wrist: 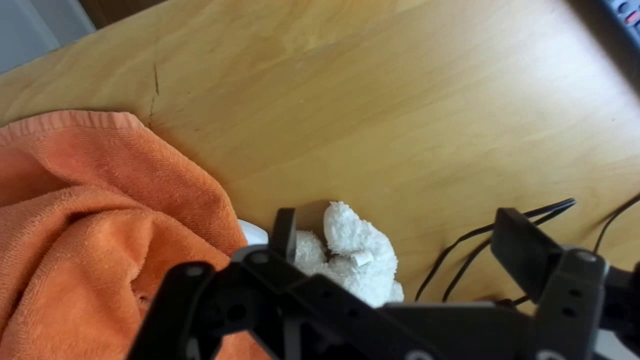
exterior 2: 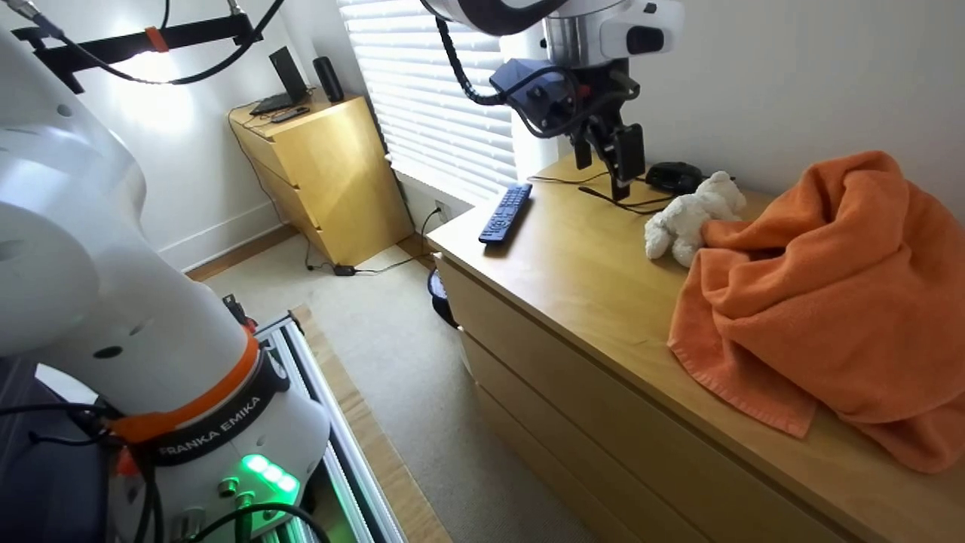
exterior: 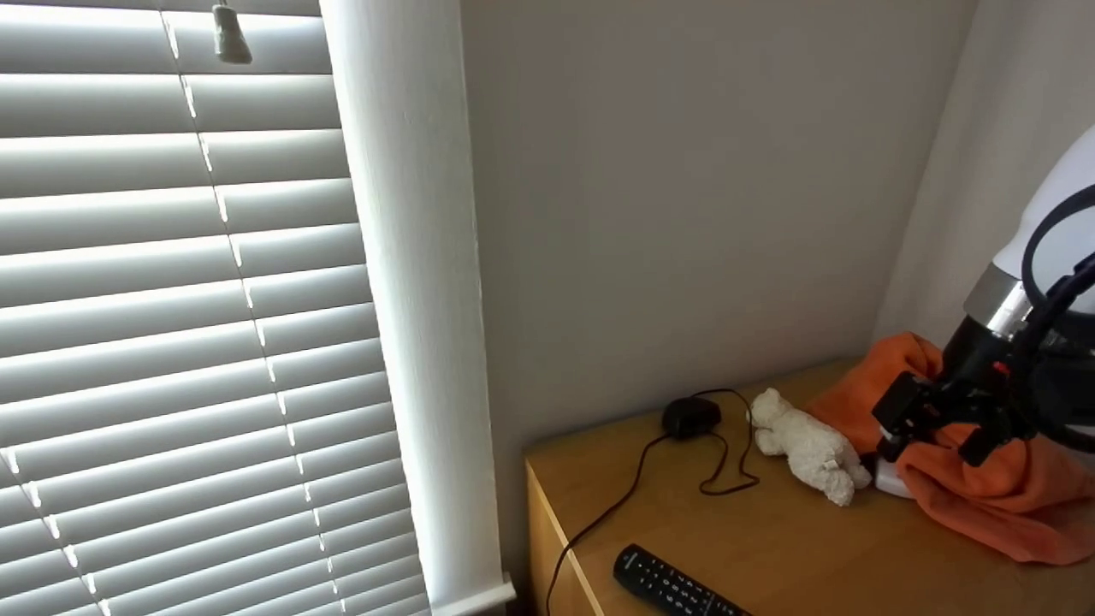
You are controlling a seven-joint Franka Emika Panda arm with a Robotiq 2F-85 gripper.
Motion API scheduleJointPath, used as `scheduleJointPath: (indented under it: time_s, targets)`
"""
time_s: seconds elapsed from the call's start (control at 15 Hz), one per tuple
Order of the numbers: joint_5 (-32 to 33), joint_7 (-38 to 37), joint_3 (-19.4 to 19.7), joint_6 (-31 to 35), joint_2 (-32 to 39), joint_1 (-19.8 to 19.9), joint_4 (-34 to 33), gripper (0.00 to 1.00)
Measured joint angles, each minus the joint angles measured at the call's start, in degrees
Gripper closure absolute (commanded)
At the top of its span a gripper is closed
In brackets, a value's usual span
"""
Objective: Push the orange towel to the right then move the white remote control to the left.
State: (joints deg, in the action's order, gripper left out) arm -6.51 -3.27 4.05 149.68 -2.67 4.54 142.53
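Note:
The orange towel (exterior: pixel 984 518) lies bunched on the wooden dresser top; it also shows in an exterior view (exterior 2: pixel 837 302) and at the left of the wrist view (wrist: pixel 100 200). A smooth white edge (exterior: pixel 894 479) pokes out from under the towel and shows in the wrist view (wrist: pixel 253 232). Most of it is hidden, so I cannot tell if it is the white remote control. My gripper (wrist: pixel 397 225) is wide open and empty, pointing down above the dresser over the white plush bear (wrist: pixel 360 250). In both exterior views the gripper (exterior: pixel 932 449) (exterior 2: pixel 603 170) hangs above the surface.
The bear (exterior 2: pixel 693 219) lies against the towel. A dark remote (exterior 2: pixel 507 215) lies near the dresser's end. A black device (exterior: pixel 691 417) with a looping cable sits by the wall. The dresser's front edge (exterior 2: pixel 603 369) faces the robot base. A window with blinds stands beyond.

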Motion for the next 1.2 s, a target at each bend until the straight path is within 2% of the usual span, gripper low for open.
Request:
scheduleJointPath:
  time_s: [0.4,0.93,1.2]
  targets:
    - [0.0,0.0,1.0,10.4,5.3,0.7,2.1,0.00]
    - [-0.1,0.0,1.3,11.5,6.8,0.9,1.9,0.00]
    - [-1.2,-0.1,1.2,16.5,9.4,0.9,0.0,0.00]
